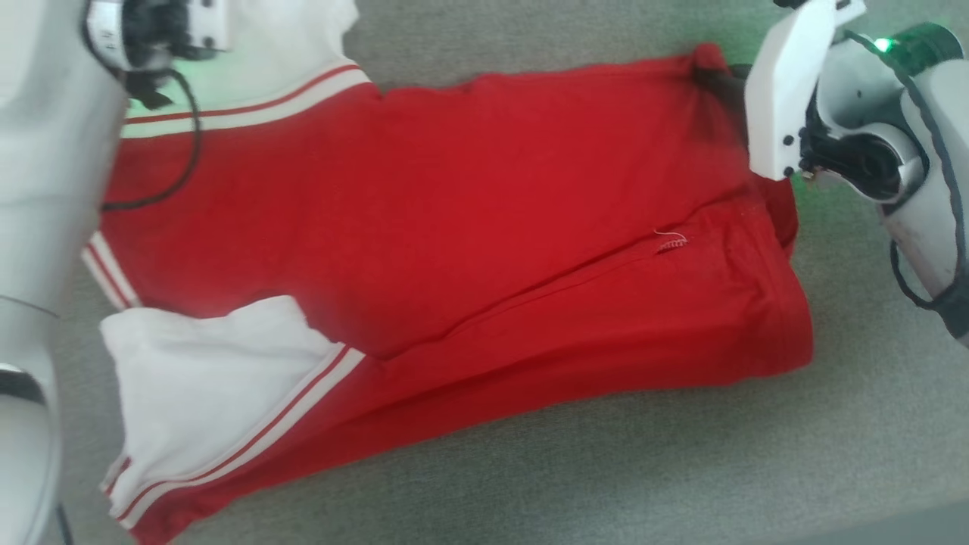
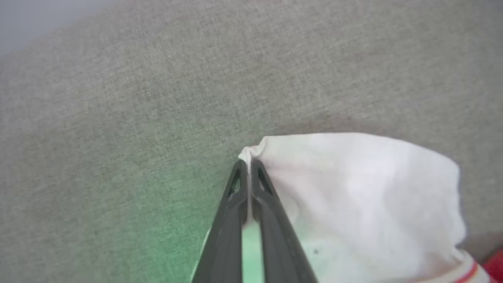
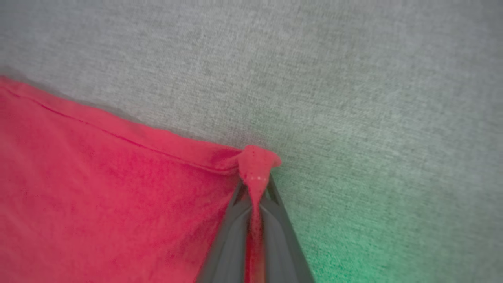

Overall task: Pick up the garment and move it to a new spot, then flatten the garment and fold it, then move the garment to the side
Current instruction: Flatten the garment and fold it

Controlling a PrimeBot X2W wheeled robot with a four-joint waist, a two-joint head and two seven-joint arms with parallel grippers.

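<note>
The garment (image 1: 454,212), a red jersey with white sleeves and white-red striped trim, lies spread on the grey cloth surface (image 1: 606,469) with its plain side up. In the left wrist view my left gripper (image 2: 248,163) is shut on the edge of a white sleeve (image 2: 353,196). In the right wrist view my right gripper (image 3: 257,184) is shut on a red hem corner (image 3: 257,161), which bunches up between the fingertips. From the head camera, the left wrist sits over the far-left sleeve (image 1: 250,83) and the right wrist over the far-right corner (image 1: 711,64).
Grey woven cloth (image 2: 157,98) stretches beyond both held edges. A second white sleeve (image 1: 204,378) lies folded at the near left. Pale forearms stand at the left (image 1: 45,189) and right (image 1: 908,151) edges of the head view. Green light tints the cloth near each wrist.
</note>
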